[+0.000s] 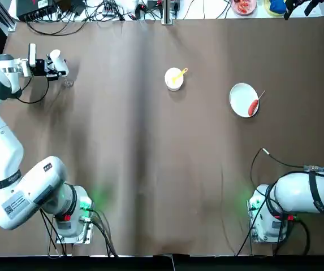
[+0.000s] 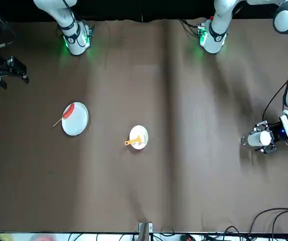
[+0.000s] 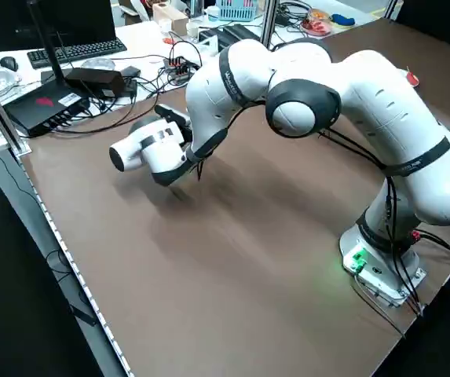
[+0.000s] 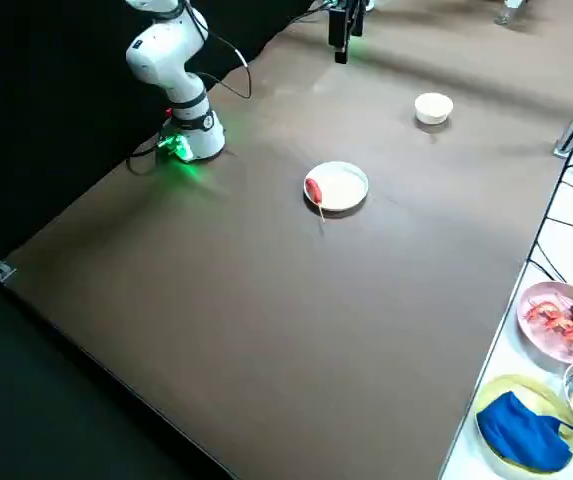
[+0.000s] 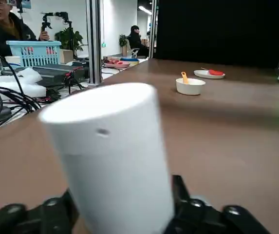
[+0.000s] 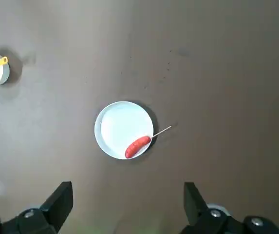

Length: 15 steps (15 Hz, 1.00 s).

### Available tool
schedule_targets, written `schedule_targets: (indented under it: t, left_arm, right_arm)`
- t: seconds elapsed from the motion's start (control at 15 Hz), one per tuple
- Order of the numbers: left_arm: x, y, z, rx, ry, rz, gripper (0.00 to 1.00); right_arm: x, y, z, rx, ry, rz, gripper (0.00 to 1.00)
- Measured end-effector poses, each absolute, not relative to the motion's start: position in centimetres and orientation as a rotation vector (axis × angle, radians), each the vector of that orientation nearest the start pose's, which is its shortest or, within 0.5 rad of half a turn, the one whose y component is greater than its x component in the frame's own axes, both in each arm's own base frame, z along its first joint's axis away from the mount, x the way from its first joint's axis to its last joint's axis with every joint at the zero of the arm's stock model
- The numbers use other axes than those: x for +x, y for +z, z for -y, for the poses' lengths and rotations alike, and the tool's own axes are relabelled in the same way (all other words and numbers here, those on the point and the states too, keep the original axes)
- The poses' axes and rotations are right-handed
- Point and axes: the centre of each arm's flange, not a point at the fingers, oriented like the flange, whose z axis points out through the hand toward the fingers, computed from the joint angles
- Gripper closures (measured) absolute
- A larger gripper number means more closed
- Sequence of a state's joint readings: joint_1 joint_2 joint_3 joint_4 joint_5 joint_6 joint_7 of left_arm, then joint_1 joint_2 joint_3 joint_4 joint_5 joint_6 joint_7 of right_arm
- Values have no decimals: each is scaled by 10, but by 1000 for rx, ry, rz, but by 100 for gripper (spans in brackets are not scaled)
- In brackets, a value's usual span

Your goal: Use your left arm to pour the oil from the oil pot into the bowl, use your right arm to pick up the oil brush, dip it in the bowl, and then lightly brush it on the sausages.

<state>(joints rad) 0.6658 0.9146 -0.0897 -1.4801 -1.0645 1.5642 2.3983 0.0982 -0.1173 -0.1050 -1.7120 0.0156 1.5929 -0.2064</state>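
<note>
Pincer (image 5: 124, 209) of the left arm clamps the oil pot (image 5: 110, 161), well apart from the bowl (image 1: 173, 79), brush (image 1: 180, 74) and plate (image 1: 243, 100).

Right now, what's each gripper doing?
Left gripper: closed on the oil pot, off at the table's left side.
Right gripper: open, holding nothing.

Table (image 1: 133, 141): bowl (image 1: 173, 79) mid-far side, brush (image 1: 180, 74) in it. Plate (image 1: 241, 99) to its right, bearing sausage (image 1: 253, 107).
</note>
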Motion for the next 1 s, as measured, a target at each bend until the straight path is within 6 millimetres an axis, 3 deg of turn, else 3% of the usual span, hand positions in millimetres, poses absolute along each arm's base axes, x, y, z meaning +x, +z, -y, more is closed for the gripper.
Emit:
schedule_targets:
  t: [0.13, 0.4, 0.67, 0.8, 0.87, 1.0]
  left_arm:
    - [589, 143, -282, 1617, 1194, 1232, 36]
    - [601, 148, -267, 1636, 1140, 1196, 39]
    - [638, 198, -227, 1670, 1064, 1214, 39]
    - [658, 227, -194, 1686, 1035, 1258, 39]
    - [676, 254, -145, 1657, 1005, 1328, 39]
    - [691, 273, -83, 1619, 960, 1406, 39]
  right_arm:
    - [519, 622, 5, -3098, 1, 311, 0]
    - [519, 622, 4, -3098, 1, 313, 0]
    - [519, 622, 5, -3098, -3, 313, 0]
    - [519, 622, 4, -3098, -3, 313, 0]
    - [519, 622, 4, -3098, -4, 313, 0]
    - [519, 622, 3, -3096, -5, 315, 0]
